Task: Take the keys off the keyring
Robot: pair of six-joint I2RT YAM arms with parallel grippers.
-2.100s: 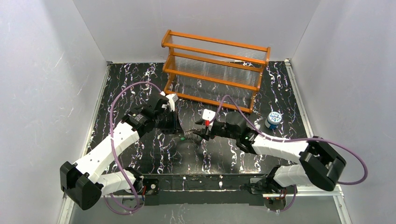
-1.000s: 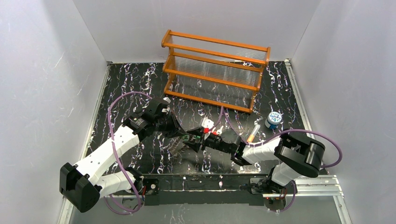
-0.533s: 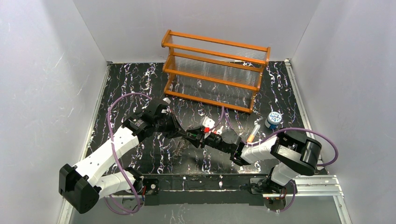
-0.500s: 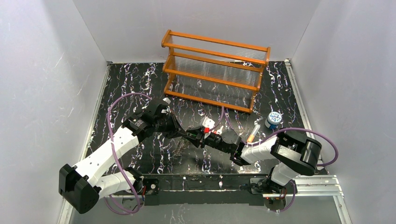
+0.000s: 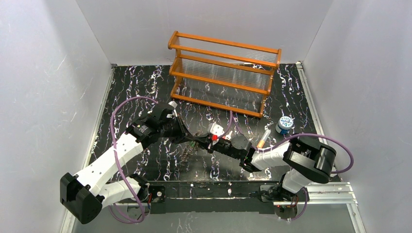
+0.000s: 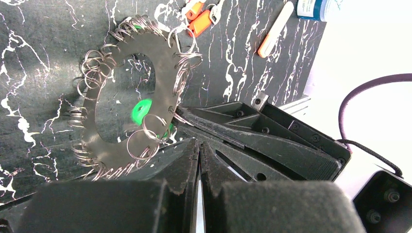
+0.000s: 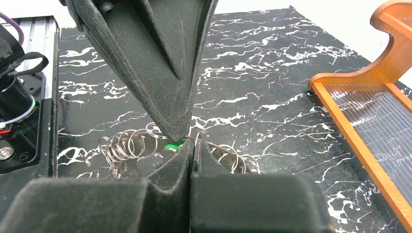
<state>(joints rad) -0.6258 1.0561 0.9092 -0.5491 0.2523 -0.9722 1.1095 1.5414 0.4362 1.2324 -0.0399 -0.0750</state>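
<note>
Keyring (image 6: 163, 57) matt dark metal; wire rings (image 6: 186, 62) shiny; rack (image 5: 223, 68) glossy wood.

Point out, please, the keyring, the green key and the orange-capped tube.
keyring (image 6: 164, 68): left wrist view, on its flat upper-right band.
green key (image 6: 145, 106): left wrist view, on its plastic head.
orange-capped tube (image 6: 275, 29): left wrist view, on its pale body.

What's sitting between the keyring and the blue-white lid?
The left wrist view shows two loose orange-red keys and the orange-capped tube lying between the keyring and the lid.
</note>
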